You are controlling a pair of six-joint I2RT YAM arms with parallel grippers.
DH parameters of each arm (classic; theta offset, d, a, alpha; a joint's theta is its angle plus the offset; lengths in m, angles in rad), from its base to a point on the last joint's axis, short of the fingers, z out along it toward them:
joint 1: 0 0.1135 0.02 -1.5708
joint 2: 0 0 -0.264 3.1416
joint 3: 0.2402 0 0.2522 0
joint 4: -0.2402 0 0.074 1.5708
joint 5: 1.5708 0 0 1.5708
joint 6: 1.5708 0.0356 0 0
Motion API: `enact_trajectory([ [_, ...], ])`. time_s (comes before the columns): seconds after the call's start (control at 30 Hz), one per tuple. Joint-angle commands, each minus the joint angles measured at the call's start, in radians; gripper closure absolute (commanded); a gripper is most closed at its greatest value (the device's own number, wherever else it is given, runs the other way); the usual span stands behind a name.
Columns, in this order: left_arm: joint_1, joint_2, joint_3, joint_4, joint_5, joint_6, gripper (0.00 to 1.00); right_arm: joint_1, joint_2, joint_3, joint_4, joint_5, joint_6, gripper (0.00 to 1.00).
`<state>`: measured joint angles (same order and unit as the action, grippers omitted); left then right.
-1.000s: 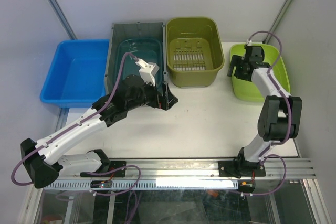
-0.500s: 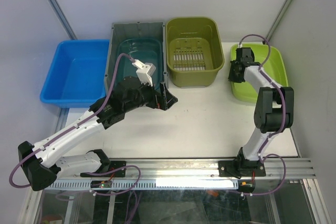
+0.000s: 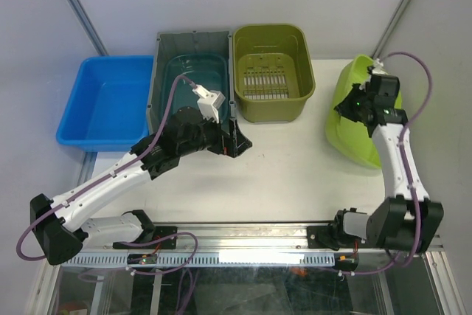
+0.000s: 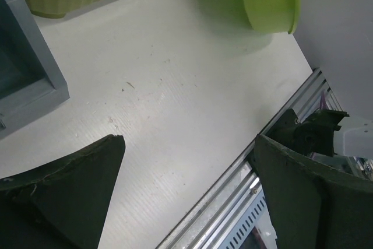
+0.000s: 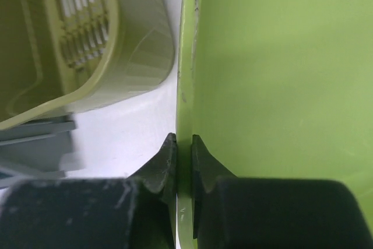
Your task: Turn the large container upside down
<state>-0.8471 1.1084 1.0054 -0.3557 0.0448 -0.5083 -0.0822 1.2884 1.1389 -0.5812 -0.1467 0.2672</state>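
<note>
1. As we looked down from above, the white table (image 3: 295, 175) filled the middle of the frame, with four bins ranged along its far side.
2. At the upper left we saw a blue tub (image 3: 110, 105). Just beside it was a grey crate (image 3: 156, 86) with a teal tub (image 3: 195, 71) sitting inside.
3. At the upper centre stood an olive basket (image 3: 271, 108) with a slotted floor, close against the crate's right wall.
4. At the right of the frame we found the lime-green container (image 3: 348, 138), tilted steeply rather than lying flat and set apart from the basket.
5. We traced the left arm (image 3: 103, 182) from the lower left up toward the centre. The right arm (image 3: 398, 160) rose from the lower right to the container.
6. In the wrist view, the right gripper (image 5: 184, 147) was pinched tight on the container's thin rim, one finger on each face of the wall.
7. We saw the left gripper (image 4: 187, 144) hanging over bare table near the crate's near corner, its jaws spread wide and holding nothing.
</note>
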Motion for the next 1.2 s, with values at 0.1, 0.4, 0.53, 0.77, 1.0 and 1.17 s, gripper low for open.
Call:
enact_trajectory([
  [0.1, 0.002, 0.012, 0.052, 0.041, 0.037, 0.042, 0.01, -0.151, -0.276, -0.122, 0.123, -0.404, 0.216, 1.0],
  [0.4, 0.002, 0.014, 0.052, 0.041, 0.056, 0.045, 0.01, -0.342, -0.372, -0.316, 0.55, -0.818, 0.589, 1.0],
  [0.53, 0.002, 0.009, 0.056, 0.04, 0.059, 0.048, 0.01, -0.356, -0.385, -0.399, 0.788, -0.864, 0.738, 1.0],
  [0.77, 0.001, 0.015, 0.051, 0.042, 0.069, 0.045, 0.01, -0.361, -0.377, -0.509, 1.163, -0.884, 1.099, 1.0],
  [1.0, 0.002, 0.033, 0.042, 0.065, 0.092, 0.042, 0.01, -0.395, -0.399, -0.603, 1.21, -0.924, 1.153, 1.0],
  [1.17, 0.002, 0.032, 0.037, 0.066, 0.102, 0.048, 0.01, -0.425, -0.417, -0.649, 1.125, -0.939, 1.107, 1.0],
])
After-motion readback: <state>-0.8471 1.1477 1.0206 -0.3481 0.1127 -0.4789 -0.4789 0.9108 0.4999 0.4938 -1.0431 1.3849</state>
